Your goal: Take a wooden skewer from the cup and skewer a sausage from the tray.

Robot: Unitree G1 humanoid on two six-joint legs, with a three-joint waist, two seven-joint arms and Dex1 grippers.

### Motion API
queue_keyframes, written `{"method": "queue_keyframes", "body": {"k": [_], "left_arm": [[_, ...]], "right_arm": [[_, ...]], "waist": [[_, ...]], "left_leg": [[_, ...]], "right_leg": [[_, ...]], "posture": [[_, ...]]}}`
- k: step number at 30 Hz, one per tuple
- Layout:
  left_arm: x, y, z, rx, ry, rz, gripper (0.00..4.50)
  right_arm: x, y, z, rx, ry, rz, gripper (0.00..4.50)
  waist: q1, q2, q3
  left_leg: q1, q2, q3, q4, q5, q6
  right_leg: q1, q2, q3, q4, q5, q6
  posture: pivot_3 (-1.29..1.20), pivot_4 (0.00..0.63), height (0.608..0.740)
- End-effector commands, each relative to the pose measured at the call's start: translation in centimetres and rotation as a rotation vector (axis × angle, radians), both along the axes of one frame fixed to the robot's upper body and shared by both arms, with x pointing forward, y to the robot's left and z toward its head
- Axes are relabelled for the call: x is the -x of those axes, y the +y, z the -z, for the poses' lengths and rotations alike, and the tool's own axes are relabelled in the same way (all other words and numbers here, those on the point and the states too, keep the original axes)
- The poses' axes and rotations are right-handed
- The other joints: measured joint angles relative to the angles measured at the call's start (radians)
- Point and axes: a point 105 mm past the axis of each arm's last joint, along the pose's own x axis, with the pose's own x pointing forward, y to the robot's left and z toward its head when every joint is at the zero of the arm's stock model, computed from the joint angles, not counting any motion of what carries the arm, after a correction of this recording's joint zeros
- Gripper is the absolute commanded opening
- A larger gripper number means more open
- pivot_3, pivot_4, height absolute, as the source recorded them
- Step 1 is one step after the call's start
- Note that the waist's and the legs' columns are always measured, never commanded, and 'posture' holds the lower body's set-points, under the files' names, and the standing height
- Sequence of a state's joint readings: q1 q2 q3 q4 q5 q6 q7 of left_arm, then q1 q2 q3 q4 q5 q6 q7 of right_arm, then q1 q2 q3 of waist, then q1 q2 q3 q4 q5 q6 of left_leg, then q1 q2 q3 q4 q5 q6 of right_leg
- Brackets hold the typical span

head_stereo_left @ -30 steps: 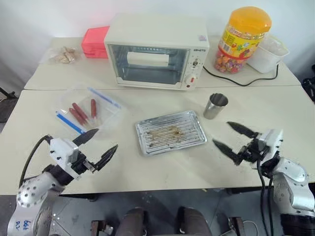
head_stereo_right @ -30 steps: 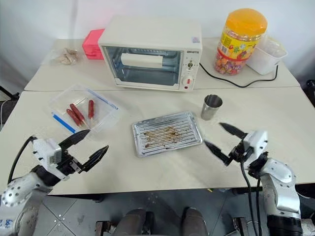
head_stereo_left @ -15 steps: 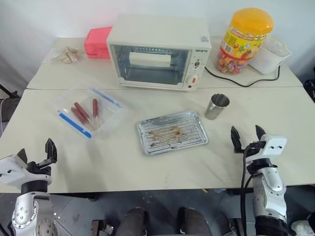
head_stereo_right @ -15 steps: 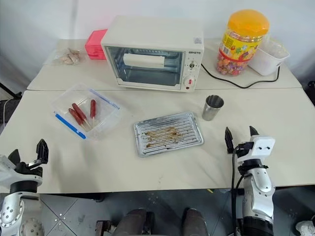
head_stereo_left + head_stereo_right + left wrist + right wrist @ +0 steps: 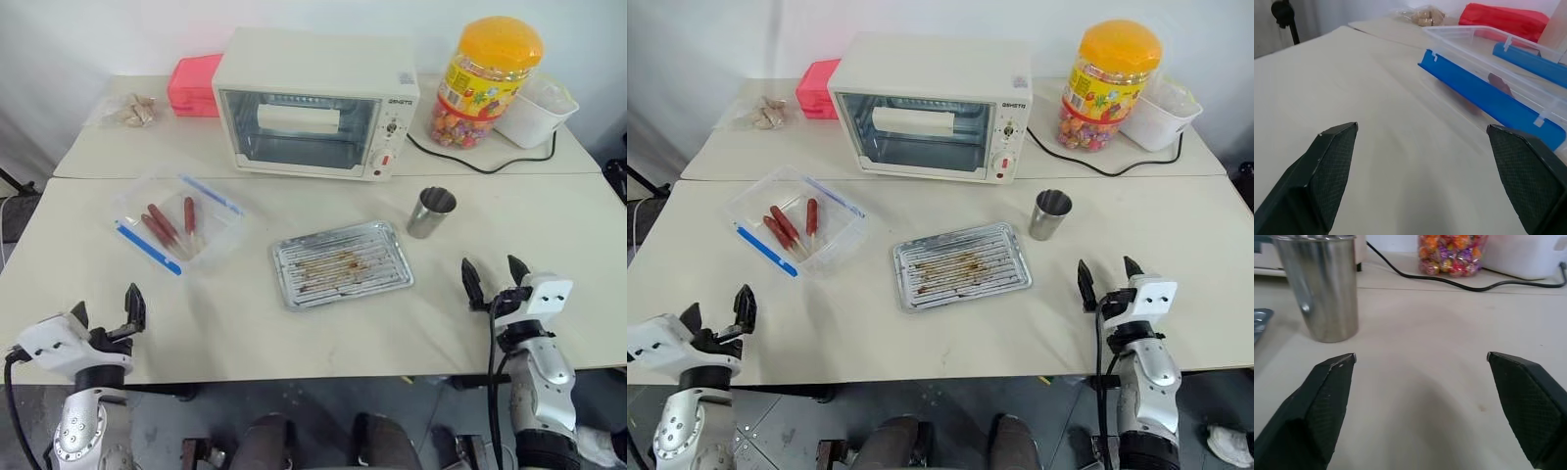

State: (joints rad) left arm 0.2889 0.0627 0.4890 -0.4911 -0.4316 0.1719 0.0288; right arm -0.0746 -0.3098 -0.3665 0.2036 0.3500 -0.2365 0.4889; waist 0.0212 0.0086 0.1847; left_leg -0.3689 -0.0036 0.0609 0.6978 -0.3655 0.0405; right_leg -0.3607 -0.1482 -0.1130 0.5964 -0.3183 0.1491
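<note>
Table [image 5: 323,333]: sausages [image 5: 168,223] in clear box [image 5: 220,227].

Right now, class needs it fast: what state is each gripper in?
Left gripper: open, holding nothing.
Right gripper: open, holding nothing.

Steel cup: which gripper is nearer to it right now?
Right. The right gripper hovers open just in front of the cup, toward the table's near edge; the left gripper sits open far across, at the near left edge.

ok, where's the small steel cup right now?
In the head views, the small shiny steel cup stands upright on the robot's right of the table, just past the far right corner of the silver baking tray and in front of the cream toaster oven.
</note>
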Motion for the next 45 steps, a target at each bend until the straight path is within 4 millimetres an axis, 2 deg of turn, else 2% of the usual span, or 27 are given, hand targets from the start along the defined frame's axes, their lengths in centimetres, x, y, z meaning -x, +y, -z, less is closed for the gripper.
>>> {"method": "queue_keyframes", "body": {"k": [1, 5, 10, 12, 15, 19, 24, 28, 32, 36, 40, 45], "left_arm": [[0.0, -0.6, -1.2, -0.02, -0.054, 0.022, 4.47], [-0.8, -1.5, -1.3, -0.075, -0.041, 0.093, 4.47], [-1.4, -1.5, -1.3, -0.052, -0.063, 0.107, 4.47], [-1.2, -0.4, -1.3, -0.096, -0.066, 0.037, 4.47], [-1.6, 0.2, -0.6, -0.05, -0.087, 0.01, 4.47], [-1.6, 1.6, -1.0, -0.051, -0.111, -0.042, 4.47], [-1.1, 0.9, -0.6, -0.06, -0.074, -0.014, 4.47], [-0.8, 0.5, 0.0, -0.012, -0.069, -0.009, 4.47], [-0.5, 1.7, 0.0, 0.005, -0.076, -0.042, 4.47], [-1.0, 2.3, -0.6, 0.027, -0.098, -0.069, 4.47], [-1.5, 1.8, -0.8, 0.007, -0.082, -0.024, 4.47], [-1.6, 0.6, -0.8, 0.002, -0.07, 0.014, 4.47]], "right_arm": [[0.6, -0.4, -0.6, -0.008, -0.03, 0.012, 4.5], [1.9, 0.5, -0.2, 0.012, -0.026, 0.021, 4.5], [2.2, 0.3, -0.4, 0.007, -0.037, 0.071, 4.5], [2.2, 0.3, -0.8, -0.002, -0.053, 0.082, 4.5], [2.3, 0.8, -1.1, -0.009, -0.068, 0.08, 4.5], [2.4, 2.4, -0.6, 0.007, -0.055, 0.033, 4.5], [3.0, 2.6, -0.4, 0.019, -0.048, 0.015, 4.5], [3.0, 0.8, -0.7, 0.045, -0.055, 0.063, 4.5], [3.1, 2.5, -0.4, 0.058, -0.023, -0.034, 4.5], [2.9, 2.9, -1.0, 0.066, -0.027, -0.063, 4.5], [3.2, 3.0, -2.0, 0.082, -0.044, -0.05, 4.5], [3.9, 2.6, -1.8, 0.093, -0.015, -0.038, 4.5]], "waist": [[0.0, 0.0, 0.0], [0.002, 0.0, 0.0], [-0.001, 0.0, 0.0], [-0.001, 0.0, -0.001], [0.0, 0.001, -0.001], [0.0, 0.0, -0.002], [0.0, 0.0, -0.002], [0.002, 0.0, -0.002], [0.0, -0.001, -0.002], [0.0, -0.001, -0.002], [0.001, 0.0, -0.002], [0.003, -0.001, -0.002]], "left_leg": [[0.0, 0.0, 0.0, 0.0, 0.0, 0.0], [0.0, 0.0, 0.0, 0.0, 0.0, 0.0], [0.0, 0.0, 0.001, 0.0, 0.0, 0.0], [0.0, 0.0, 0.001, 0.0, 0.0, 0.0], [0.0, 0.0, 0.001, -0.001, 0.0, 0.0], [0.0, 0.0, 0.001, -0.001, 0.0, 0.0], [0.0, 0.0, 0.001, -0.001, 0.0, 0.0], [0.0, 0.0, 0.001, 0.0, 0.0, 0.0], [0.0, 0.0, 0.001, -0.001, 0.0, 0.0], [0.0, 0.0, 0.001, 0.0, 0.0, 0.0], [0.0, 0.0, 0.001, -0.001, 0.0, 0.0], [0.0, 0.0, 0.001, -0.001, 0.0, 0.0]], "right_leg": [[0.0, 0.0, 0.0, 0.0, 0.0, 0.0], [0.0, 0.0, 0.0, 0.0, 0.0, 0.0], [0.0, 0.0, 0.001, 0.0, 0.0, 0.0], [-0.001, 0.0, 0.001, 0.0, 0.0, 0.0], [-0.002, 0.0, 0.001, 0.0, 0.0, 0.0], [-0.002, 0.0, 0.001, 0.001, 0.0, 0.0], [-0.002, 0.0, 0.001, 0.001, 0.0, 0.0], [-0.001, 0.0, 0.001, 0.001, 0.0, 0.0], [-0.001, 0.0, 0.001, 0.001, 0.0, 0.0], [-0.002, 0.0, 0.001, 0.001, 0.0, 0.0], [-0.002, 0.0, 0.001, 0.001, 0.0, 0.0], [-0.001, 0.0, 0.001, 0.001, 0.0, 0.0]], "posture": [[0.0, 0.15, 0.74], [0.0, 0.15, 0.74], [0.0, 0.15, 0.74], [0.0, 0.15, 0.74], [0.0, 0.15, 0.74], [0.0, 0.15, 0.74], [0.0, 0.15, 0.74], [0.0, 0.15, 0.74], [0.0, 0.15, 0.74], [0.0, 0.15, 0.74], [0.0, 0.15, 0.74], [0.0, 0.15, 0.74]]}}
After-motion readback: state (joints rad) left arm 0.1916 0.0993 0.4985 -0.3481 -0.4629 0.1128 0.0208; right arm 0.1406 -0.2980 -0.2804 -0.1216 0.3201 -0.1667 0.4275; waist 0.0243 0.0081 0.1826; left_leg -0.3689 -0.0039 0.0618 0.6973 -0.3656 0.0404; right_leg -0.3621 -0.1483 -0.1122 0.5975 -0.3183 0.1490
